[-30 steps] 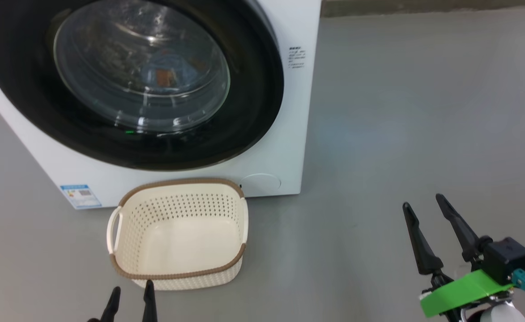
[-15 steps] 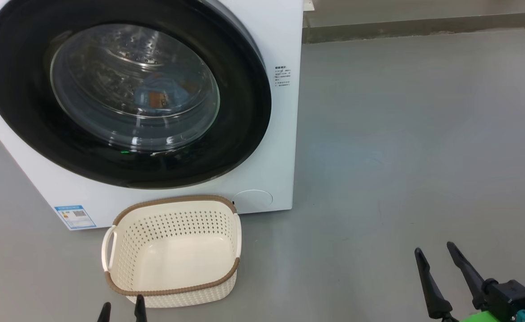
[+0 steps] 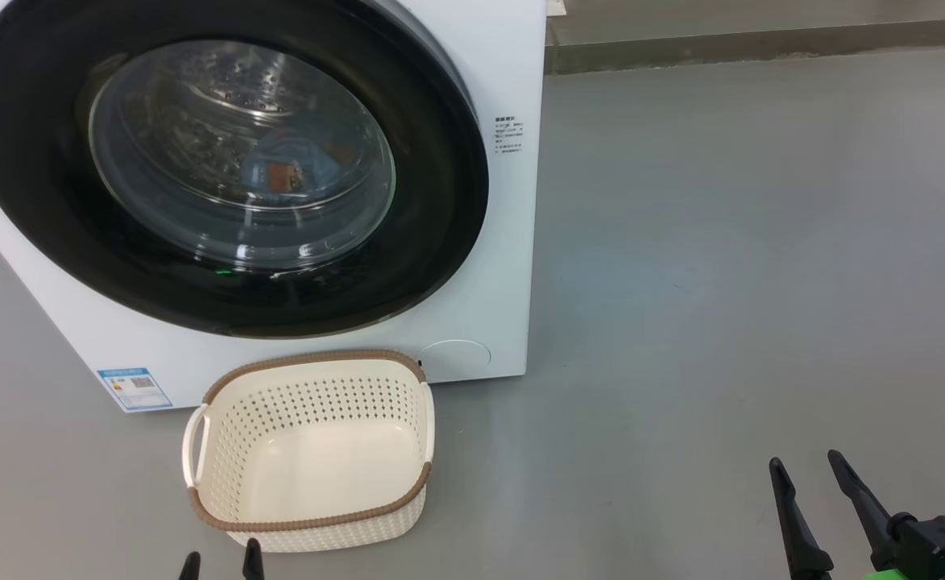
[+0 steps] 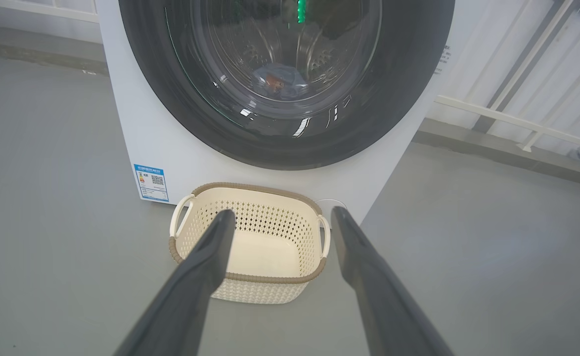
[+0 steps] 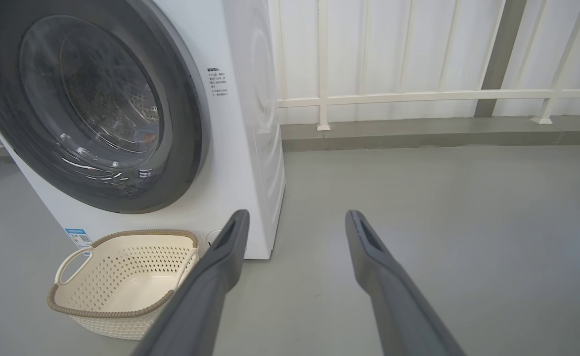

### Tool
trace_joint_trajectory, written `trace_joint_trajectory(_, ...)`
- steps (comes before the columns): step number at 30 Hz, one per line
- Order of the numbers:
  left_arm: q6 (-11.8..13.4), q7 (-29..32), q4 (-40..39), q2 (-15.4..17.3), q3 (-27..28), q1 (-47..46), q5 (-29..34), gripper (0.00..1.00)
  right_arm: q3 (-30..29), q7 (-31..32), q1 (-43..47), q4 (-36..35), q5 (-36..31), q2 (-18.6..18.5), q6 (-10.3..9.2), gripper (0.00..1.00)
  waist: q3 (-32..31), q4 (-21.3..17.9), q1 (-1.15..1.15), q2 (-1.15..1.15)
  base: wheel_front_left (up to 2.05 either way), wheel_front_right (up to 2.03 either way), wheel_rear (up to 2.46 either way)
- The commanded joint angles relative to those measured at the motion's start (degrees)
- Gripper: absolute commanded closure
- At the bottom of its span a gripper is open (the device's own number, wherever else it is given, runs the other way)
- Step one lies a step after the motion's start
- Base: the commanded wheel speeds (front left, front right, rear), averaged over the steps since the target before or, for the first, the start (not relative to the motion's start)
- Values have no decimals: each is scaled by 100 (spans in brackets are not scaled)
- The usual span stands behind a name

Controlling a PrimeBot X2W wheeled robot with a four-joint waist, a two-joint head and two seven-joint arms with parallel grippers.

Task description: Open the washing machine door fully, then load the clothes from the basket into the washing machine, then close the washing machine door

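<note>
The white washing machine (image 3: 512, 242) stands at upper left with its black-ringed washing machine door (image 3: 440, 201) shut flat against the front. Through the glass, light blue clothes (image 3: 287, 169) with an orange-brown print lie in the steel drum; the left wrist view shows the clothes (image 4: 277, 81) too. On the floor in front sits the cream basket (image 3: 311, 522), upright and empty. My left gripper (image 3: 221, 557) is open just short of the basket's near rim and holds nothing. My right gripper (image 3: 806, 461) hangs open and empty over bare floor at lower right, far from the machine.
Grey floor spreads to the right of the machine. A white railing (image 5: 418, 94) on a low kerb runs along the back, behind and right of the machine. A blue label sticker (image 3: 134, 388) marks the machine's lower left corner.
The head camera tilted, sliding the machine and basket down the view. My right gripper drew back toward the lower right corner, and my left gripper barely moved at the bottom edge. Both stayed open.
</note>
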Motion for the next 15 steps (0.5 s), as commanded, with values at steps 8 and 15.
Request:
trace_joint_trajectory(8,3,-38,-150,48,164,-110,42,0,97,-27,-135,-119,-43,-66,-33,0,32,32,0,0,0,0,0)
trace_joint_trajectory(15,-23,-38,-173,48,176,-120,11,0,96,-27,-170,-117,-37,-70,-33,0,47,90,0,0,0,0,0)
